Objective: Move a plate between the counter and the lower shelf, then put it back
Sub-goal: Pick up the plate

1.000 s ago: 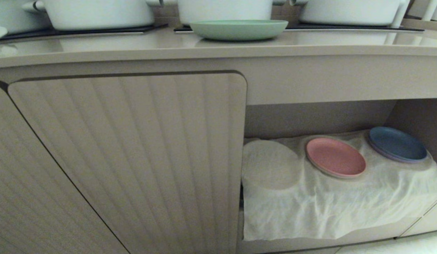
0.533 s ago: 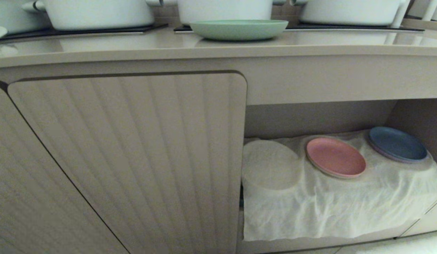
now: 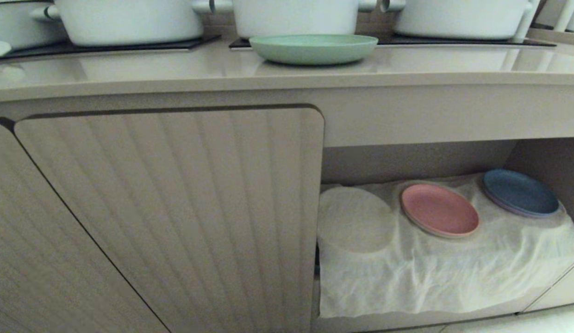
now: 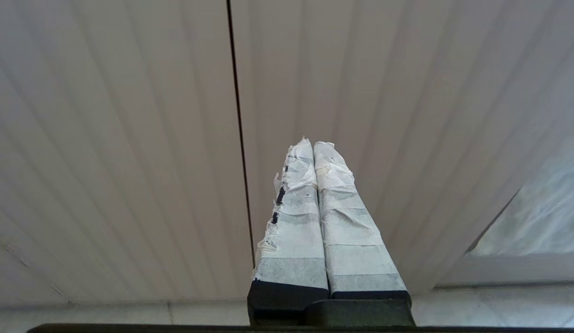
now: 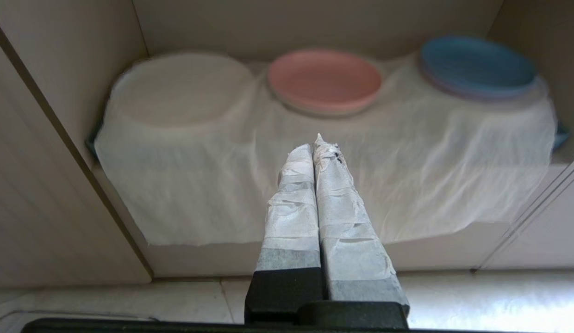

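With both grippers' jaws together and empty, the right gripper (image 5: 315, 145) low before the lower shelf (image 3: 435, 286) and the left gripper (image 4: 313, 145) facing a cabinet door (image 4: 129, 138), I would raise an arm and open wide before reaching the plate (image 3: 313, 48) on the table (image 3: 176, 69), seen only by the head camera.

A mint-green plate (image 3: 313, 47) sits on the glossy beige counter (image 3: 176, 69). White pots (image 3: 129, 18), ribbed beige door (image 3: 176, 217), white cloth (image 3: 430, 277), pink plate (image 3: 439, 215), blue plate (image 3: 520, 192).

dim, soft light | glare on counter (image 3: 407, 60) | recess shadowed | edges bowed
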Controlling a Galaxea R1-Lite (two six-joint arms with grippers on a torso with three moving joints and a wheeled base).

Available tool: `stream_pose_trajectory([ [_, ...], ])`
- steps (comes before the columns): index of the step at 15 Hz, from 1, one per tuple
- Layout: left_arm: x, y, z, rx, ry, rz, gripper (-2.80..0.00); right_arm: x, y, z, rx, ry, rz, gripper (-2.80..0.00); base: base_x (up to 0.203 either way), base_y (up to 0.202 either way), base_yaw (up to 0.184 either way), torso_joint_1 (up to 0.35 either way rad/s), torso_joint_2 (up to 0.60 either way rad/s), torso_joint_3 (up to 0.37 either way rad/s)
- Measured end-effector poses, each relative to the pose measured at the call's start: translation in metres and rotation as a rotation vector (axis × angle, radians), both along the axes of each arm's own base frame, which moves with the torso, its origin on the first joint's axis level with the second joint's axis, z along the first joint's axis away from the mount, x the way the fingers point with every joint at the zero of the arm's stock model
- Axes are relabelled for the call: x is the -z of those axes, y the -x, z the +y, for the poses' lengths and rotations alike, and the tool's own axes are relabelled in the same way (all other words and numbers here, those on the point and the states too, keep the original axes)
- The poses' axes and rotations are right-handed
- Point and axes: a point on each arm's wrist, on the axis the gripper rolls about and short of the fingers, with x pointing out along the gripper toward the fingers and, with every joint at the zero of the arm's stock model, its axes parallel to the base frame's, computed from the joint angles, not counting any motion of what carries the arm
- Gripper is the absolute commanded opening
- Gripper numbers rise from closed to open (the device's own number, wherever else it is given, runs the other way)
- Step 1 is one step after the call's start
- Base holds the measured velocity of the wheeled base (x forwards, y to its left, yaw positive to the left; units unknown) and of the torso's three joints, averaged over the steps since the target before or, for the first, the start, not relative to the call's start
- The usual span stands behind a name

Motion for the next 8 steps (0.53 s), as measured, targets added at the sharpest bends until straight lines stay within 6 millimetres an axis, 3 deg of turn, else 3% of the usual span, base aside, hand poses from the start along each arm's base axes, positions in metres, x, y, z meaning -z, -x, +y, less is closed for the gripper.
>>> stream_pose_trajectory([
  [8,0.0,0.0,0.0,0.0,-0.001,0.0,-2.8,0.0,0.0,0.0,0.0,-0.001,0.0,-2.8,0.0,0.0,0.0,0.18,-0.5,-0.292],
])
